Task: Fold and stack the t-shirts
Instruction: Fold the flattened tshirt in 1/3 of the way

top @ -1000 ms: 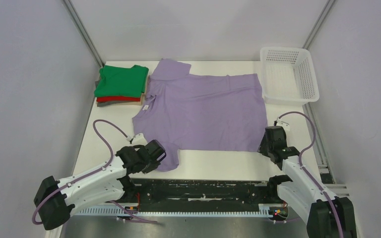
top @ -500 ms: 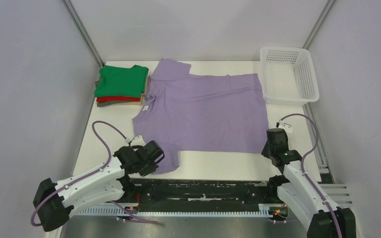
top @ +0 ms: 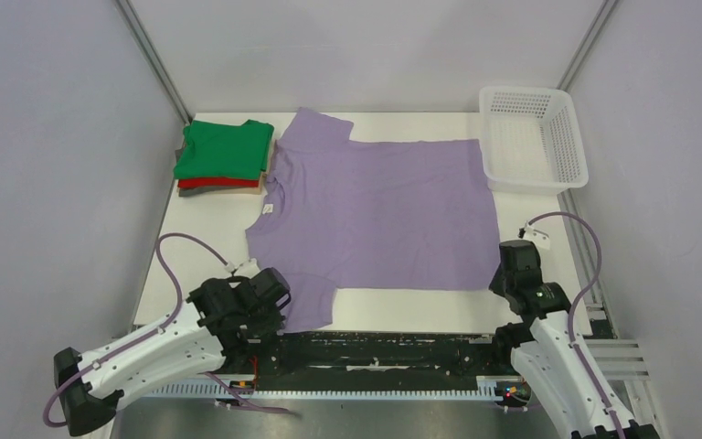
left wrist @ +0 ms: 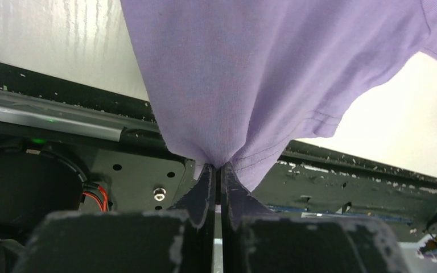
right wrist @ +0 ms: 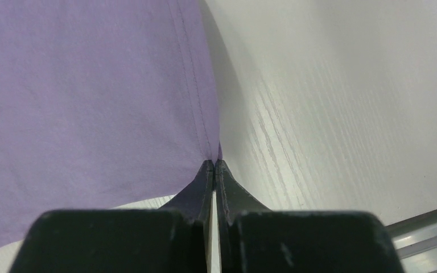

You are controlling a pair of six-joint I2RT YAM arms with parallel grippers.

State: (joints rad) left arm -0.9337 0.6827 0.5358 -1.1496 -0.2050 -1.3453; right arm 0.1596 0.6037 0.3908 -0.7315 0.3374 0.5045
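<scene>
Stack (top: 224,157) of folded shirts done; lilac shirt (top: 379,210) spread, not yet folded, left end effector (left wrist: 216,169) and right end effector (right wrist: 214,165) pinching its near edge.

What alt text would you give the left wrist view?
The left hand, its two dark fingers pressed together, is shut on a bunched edge of the lilac t-shirt, whose cloth fans upward and fills about a third of the view. Behind it are a black metal frame and the white table.
</scene>
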